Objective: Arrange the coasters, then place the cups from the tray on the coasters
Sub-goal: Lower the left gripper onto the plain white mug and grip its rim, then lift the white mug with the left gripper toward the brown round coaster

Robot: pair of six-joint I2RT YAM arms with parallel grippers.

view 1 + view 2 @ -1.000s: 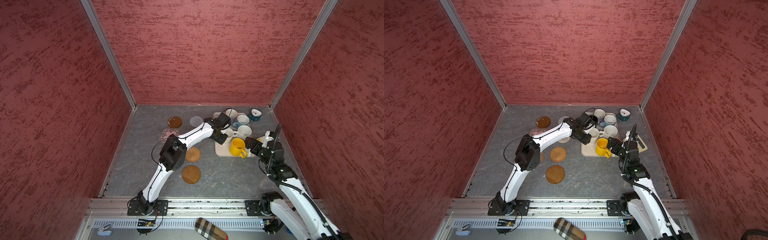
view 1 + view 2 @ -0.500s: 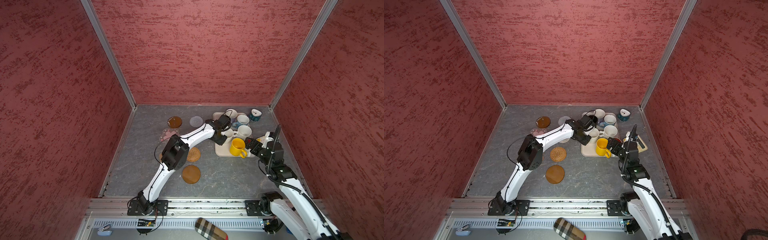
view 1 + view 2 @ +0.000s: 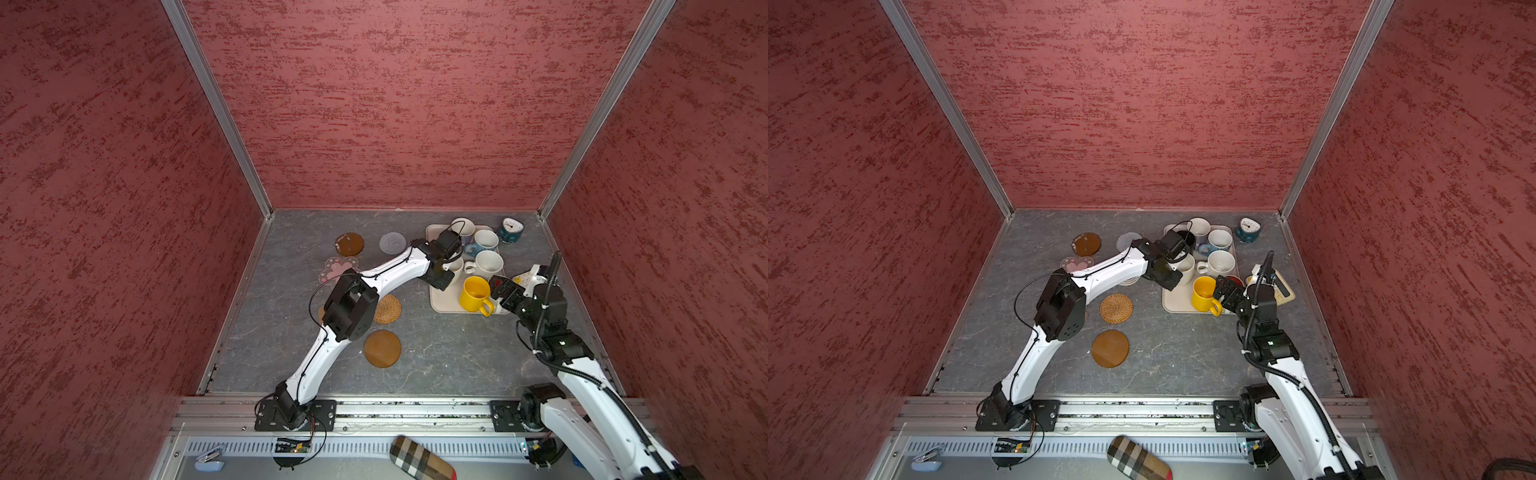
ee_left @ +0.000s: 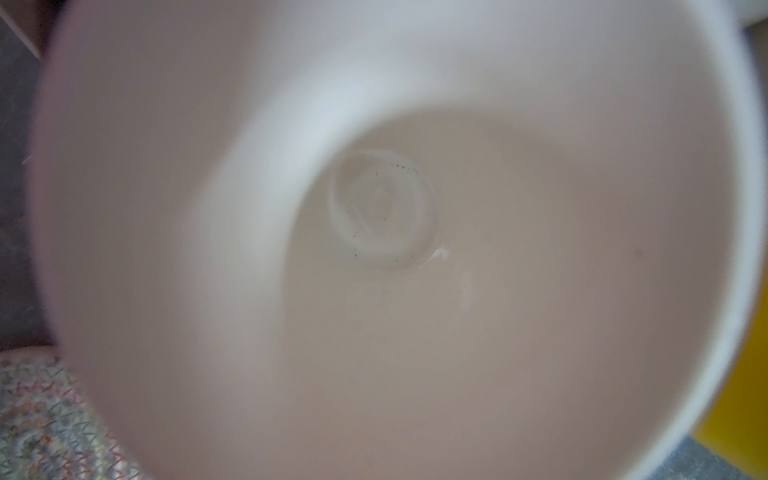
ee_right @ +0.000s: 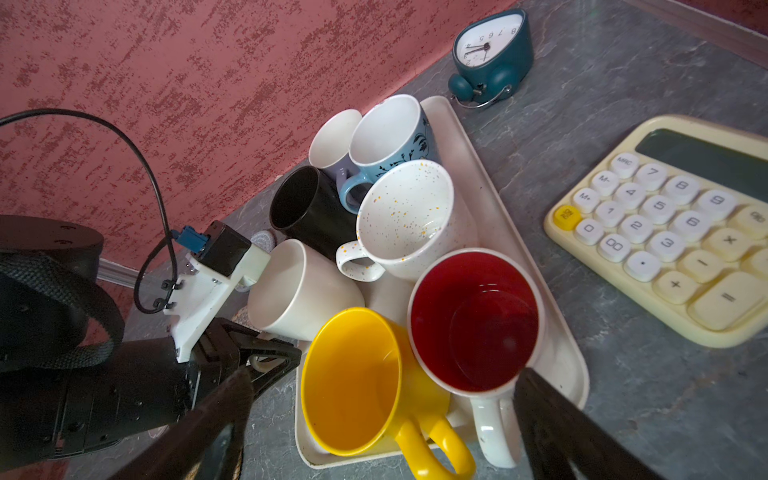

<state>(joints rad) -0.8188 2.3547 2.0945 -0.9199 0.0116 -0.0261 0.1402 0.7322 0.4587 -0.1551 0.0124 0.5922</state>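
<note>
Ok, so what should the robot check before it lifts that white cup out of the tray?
1. Left gripper shut on the plain white mug: ok.
2. Where exactly it grips: cannot tell, its fingers are half hidden.
3. Room around the mug: not ok, the yellow mug and the black mug crowd close on the tray.
4. Right gripper out of the way: ok, open over the yellow mug, apart from the white one.
5. Bare coaster ready: ok, the tan rattan coaster has nothing on it.
</note>
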